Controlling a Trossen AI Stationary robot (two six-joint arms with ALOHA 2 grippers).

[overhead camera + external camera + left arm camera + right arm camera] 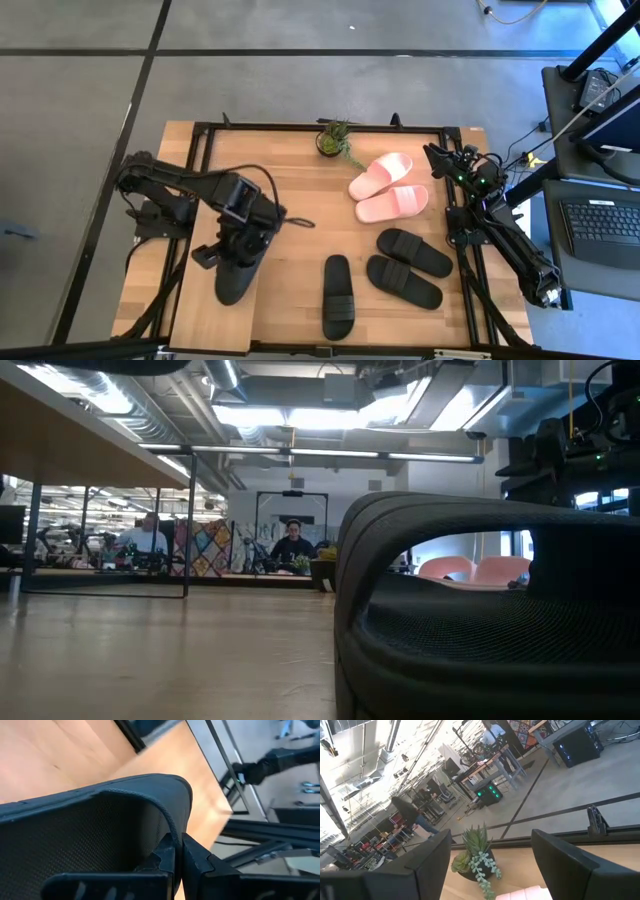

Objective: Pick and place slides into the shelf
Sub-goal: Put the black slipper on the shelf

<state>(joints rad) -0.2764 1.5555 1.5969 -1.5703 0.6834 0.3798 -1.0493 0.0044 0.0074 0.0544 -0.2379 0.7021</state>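
My left gripper (240, 238) is shut on a black slide (235, 282) that lies over the light-wood shelf (195, 318) at the table's near left. Whether the slide rests on the shelf top, I cannot tell. Another black slide (338, 296) lies flat near the front edge and fills the low view (480, 610). Two more black slides (413, 251) (403, 281) lie side by side to its right. Two pink slides (381, 175) (392, 203) lie farther back. My right gripper (492, 865) stands open at the table's far right, holding nothing. My left gripper pinches the edge of the black slide's sole between its two fingers (197, 862). The fingers slant down from above, and the slide's sole stretches from them toward the table's near edge.
A small potted plant (335, 140) stands at the far edge, near the pink slides. A black frame runs around the tabletop (300, 215). In the low view the shelf's top (80, 430) stands on thin legs (187, 525). People sit in the room beyond.
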